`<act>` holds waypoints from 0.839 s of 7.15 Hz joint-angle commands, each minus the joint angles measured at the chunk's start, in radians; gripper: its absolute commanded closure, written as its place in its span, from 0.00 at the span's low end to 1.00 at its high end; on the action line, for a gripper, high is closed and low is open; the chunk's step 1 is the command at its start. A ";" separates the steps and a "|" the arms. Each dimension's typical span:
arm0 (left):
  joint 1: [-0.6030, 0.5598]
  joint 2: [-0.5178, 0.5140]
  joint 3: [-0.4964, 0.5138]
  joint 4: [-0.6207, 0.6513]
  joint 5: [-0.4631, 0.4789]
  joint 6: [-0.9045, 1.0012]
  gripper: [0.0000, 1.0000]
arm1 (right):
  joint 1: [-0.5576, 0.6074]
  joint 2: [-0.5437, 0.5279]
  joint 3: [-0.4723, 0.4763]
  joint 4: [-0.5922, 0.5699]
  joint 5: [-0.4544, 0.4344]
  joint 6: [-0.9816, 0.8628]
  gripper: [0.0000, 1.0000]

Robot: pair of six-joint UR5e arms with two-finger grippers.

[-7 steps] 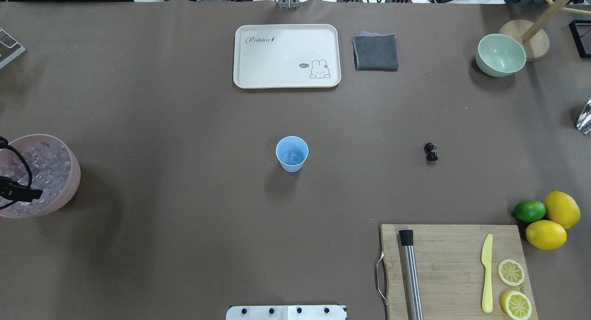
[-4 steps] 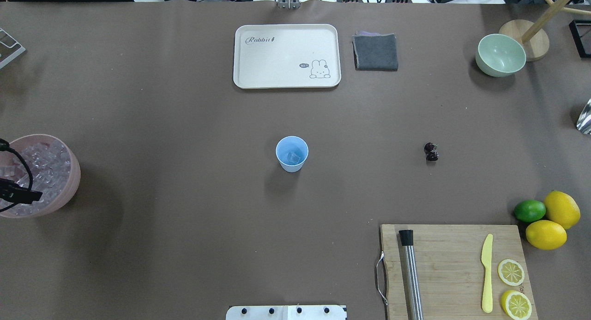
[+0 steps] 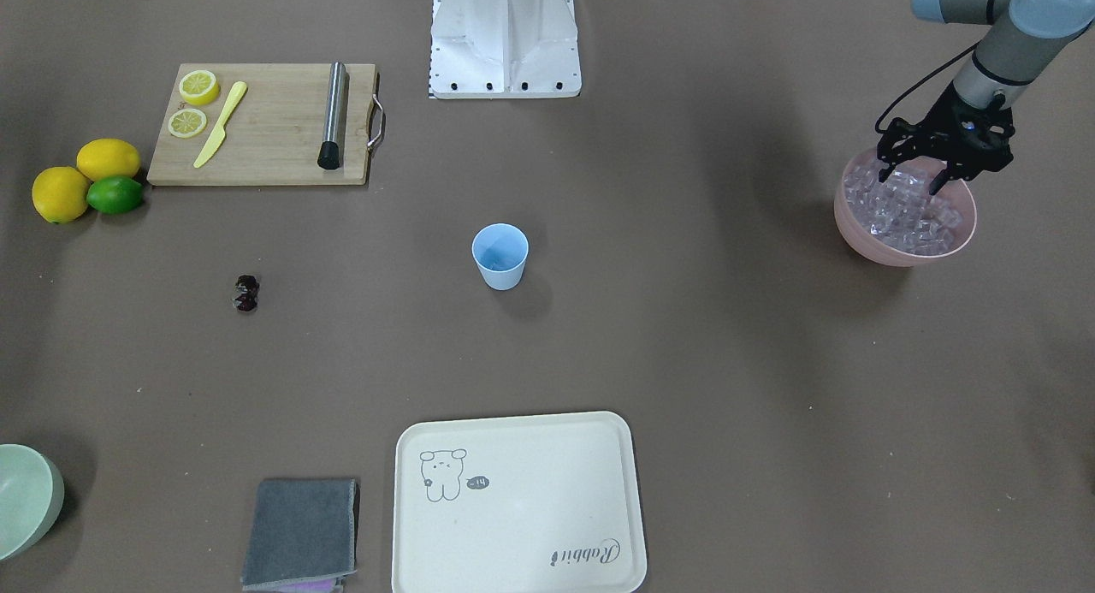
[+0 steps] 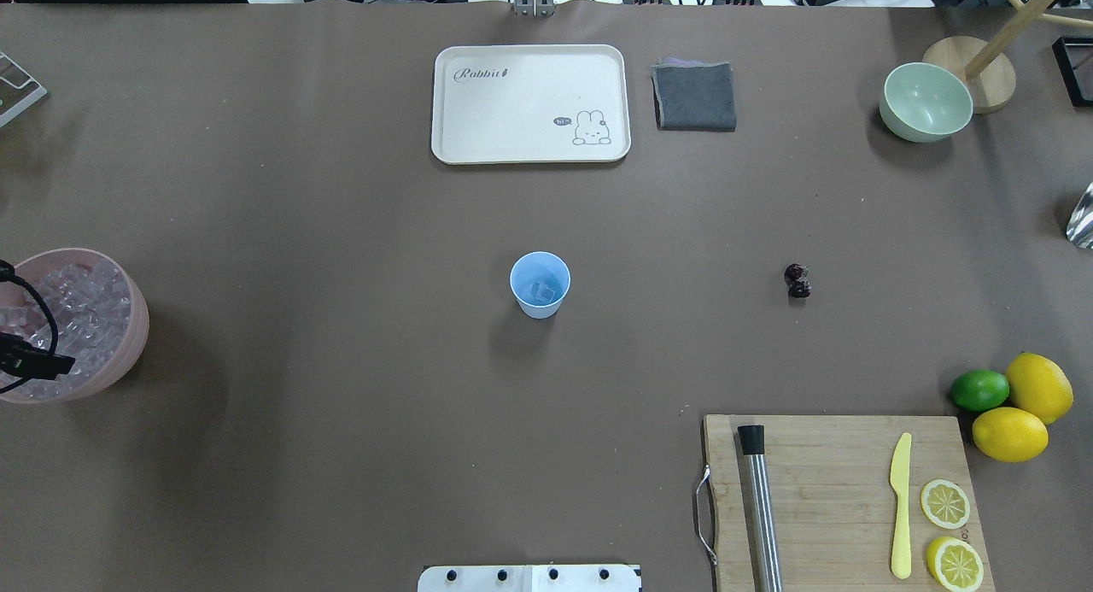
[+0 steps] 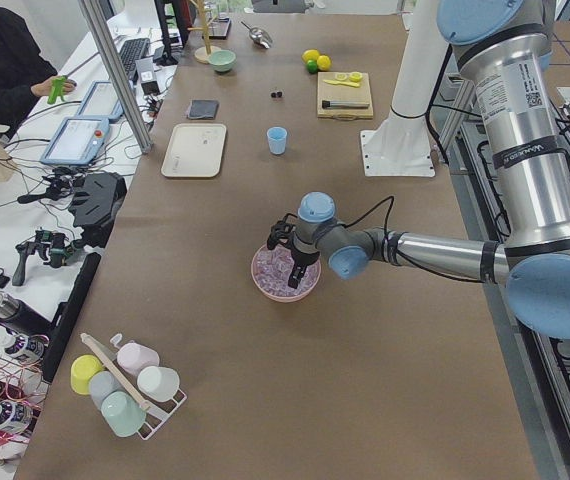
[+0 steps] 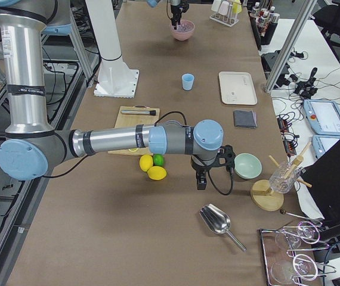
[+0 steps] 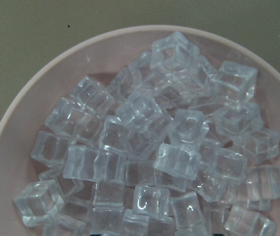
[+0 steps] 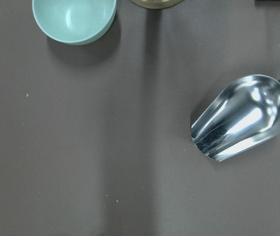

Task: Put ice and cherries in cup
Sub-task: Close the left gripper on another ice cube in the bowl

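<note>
The left end effector point(image 3: 926, 167), fingers apart, has edged across the ice point(image 3: 907, 208), likely seeking the next cube for the cup point(image 3: 500, 257).

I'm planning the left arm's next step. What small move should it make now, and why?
Probably lower the left gripper straight down into the ice and shut on one cube. Its jaws stand open over the heap in the pink bowl and hold nothing. The cup seems to hold only a cube or so, and the cherries lie on the table.
</note>
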 commanded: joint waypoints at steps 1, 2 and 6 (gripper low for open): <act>0.005 0.002 0.001 0.000 0.006 0.001 0.30 | 0.000 0.002 -0.001 0.000 0.000 0.000 0.00; 0.008 0.002 0.001 0.000 0.008 0.001 0.30 | 0.000 0.002 -0.001 0.000 0.000 0.000 0.00; 0.024 0.002 0.001 0.002 0.029 0.002 0.30 | 0.000 0.002 -0.001 0.000 0.000 0.000 0.00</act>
